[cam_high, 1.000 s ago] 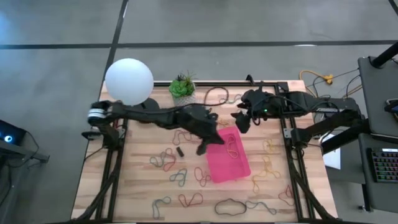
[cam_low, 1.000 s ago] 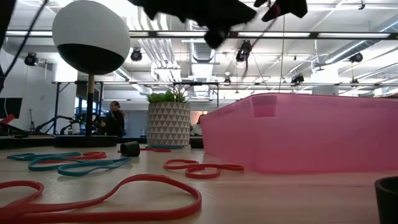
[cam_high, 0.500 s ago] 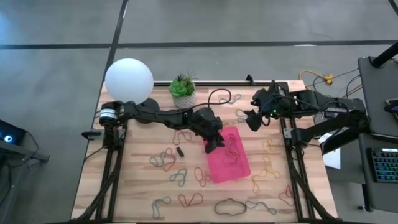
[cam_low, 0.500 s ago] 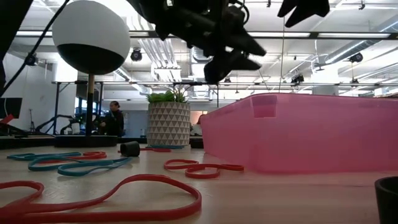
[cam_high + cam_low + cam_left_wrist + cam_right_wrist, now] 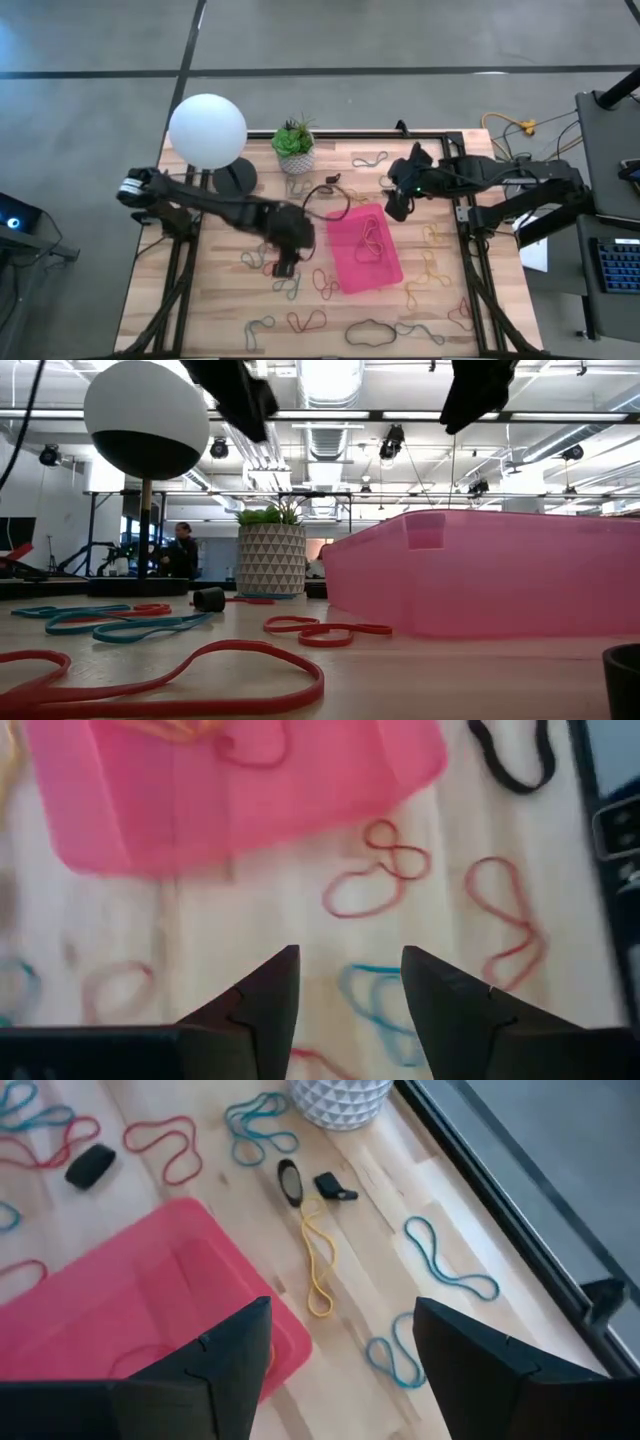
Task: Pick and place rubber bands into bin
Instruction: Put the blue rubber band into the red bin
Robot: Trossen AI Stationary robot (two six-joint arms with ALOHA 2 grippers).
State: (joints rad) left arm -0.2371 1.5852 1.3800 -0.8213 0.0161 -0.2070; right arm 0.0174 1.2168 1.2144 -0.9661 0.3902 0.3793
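The pink bin (image 5: 345, 268) lies on the wooden table right of centre, with a few rubber bands (image 5: 372, 238) on its floor. Many more rubber bands lie loose on the table around it, such as the ones at the near edge (image 5: 305, 320). My left gripper (image 5: 285, 255) hovers open just left of the bin. In its wrist view the left gripper (image 5: 345, 975) stands over a blue band (image 5: 375, 1000) with red bands (image 5: 385, 870) beyond. My right gripper (image 5: 397, 205) hangs open above the bin's far right corner; the right gripper (image 5: 340, 1330) looks over a yellow band (image 5: 318, 1265).
A white plant pot (image 5: 295, 150) and a lamp with a white globe (image 5: 207, 130) stand at the far left. A small black cylinder (image 5: 208, 598) lies on the table left of the bin (image 5: 480, 575). Black frame rails (image 5: 180, 270) run along the table's sides.
My left gripper was over the bin's far left corner, opened there, then swung away toward the table's left and near edge and tipped downward. It now hangs beside the bin. My right gripper has sunk a little.
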